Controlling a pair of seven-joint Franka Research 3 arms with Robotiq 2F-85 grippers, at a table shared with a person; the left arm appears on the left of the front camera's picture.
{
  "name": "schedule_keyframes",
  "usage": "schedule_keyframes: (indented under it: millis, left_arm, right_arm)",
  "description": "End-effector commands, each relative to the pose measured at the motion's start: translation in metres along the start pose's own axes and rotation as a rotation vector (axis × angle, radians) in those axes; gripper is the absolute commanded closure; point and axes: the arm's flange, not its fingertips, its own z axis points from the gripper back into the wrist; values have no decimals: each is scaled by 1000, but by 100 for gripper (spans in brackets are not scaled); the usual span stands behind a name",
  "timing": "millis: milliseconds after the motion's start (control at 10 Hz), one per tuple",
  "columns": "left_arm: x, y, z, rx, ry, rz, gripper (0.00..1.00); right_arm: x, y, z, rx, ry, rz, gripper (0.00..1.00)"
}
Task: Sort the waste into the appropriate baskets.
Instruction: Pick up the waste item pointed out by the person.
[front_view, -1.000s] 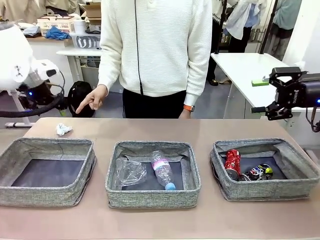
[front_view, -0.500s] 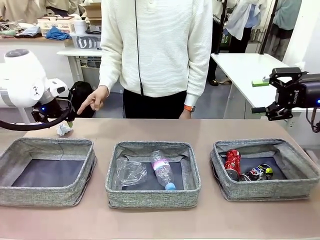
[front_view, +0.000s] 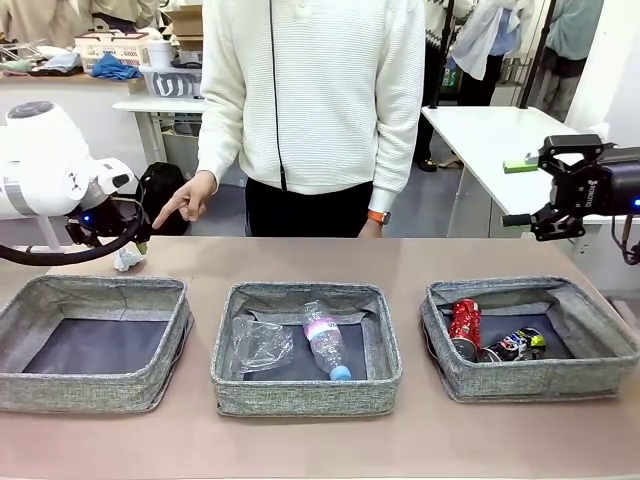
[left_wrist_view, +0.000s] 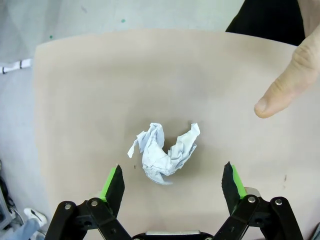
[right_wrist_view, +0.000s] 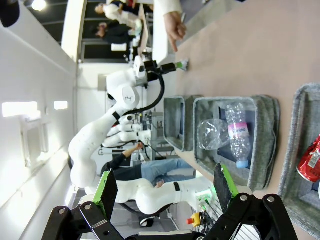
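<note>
While my left gripper (left_wrist_view: 171, 179) hangs with its fingers spread wide and empty at the bottom of the left wrist view, the crumpled white paper wad (left_wrist_view: 164, 154) lies on the tan table (left_wrist_view: 100, 90) at frame centre, between my pads and touching neither. It looks feather-light, soft and springy; I'd pinch its bulky middle. Farther off, upper right, the person's fingertip (left_wrist_view: 280, 95) points. My right gripper (front_view: 560, 205) waits open, empty.
</note>
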Motion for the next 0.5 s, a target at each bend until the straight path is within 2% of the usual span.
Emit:
schedule_keyframes:
  millis: [0,200,300,400]
  left_arm:
    - [5,7,-6,-19,9,-11,0]
    - [7,7,-6,-16,-23,-17,0]
    - [7,8,-4,-18,-36,-18,58]
    - [7,8,-3,-14,-39,-19,58]
  right_arm:
    - [3,5,-3,15,-14,-15,0]
    - [3,5,-3,15,-14,-15,0]
    - [3,5,-3,15,-14,-15,0]
    - [3,5,-3,15,-14,-15,0]
